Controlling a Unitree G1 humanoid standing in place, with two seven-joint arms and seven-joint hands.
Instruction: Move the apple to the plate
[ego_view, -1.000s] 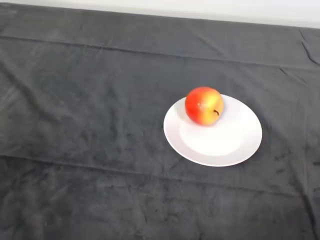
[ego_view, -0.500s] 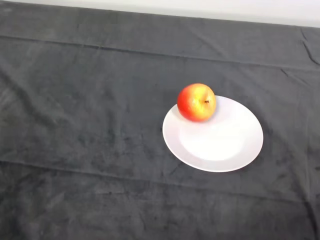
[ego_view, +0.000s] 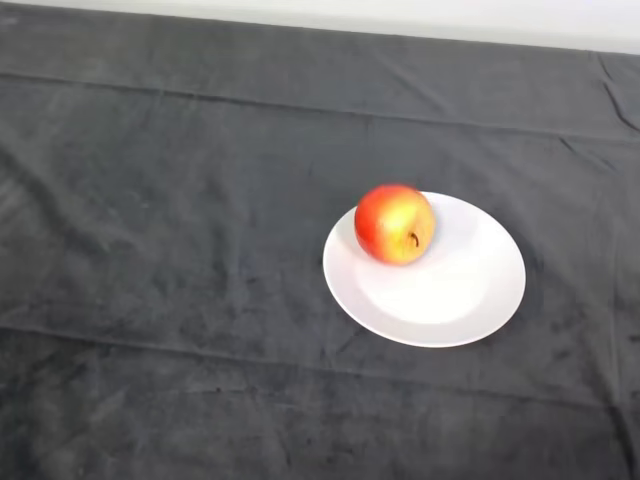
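Observation:
A red and yellow apple (ego_view: 394, 223) lies on the white plate (ego_view: 455, 300), on the plate's far left part, with its stem turned toward the front right. The plate sits right of the middle of the dark cloth.
The dark cloth (ego_view: 160, 250) covers the whole table and shows creases and folds. A pale wall strip (ego_view: 400, 15) runs along the table's far edge.
The apple has rolled a little on the plate: first up and left toward the rim, then back down and inward. Its stem now points lower.

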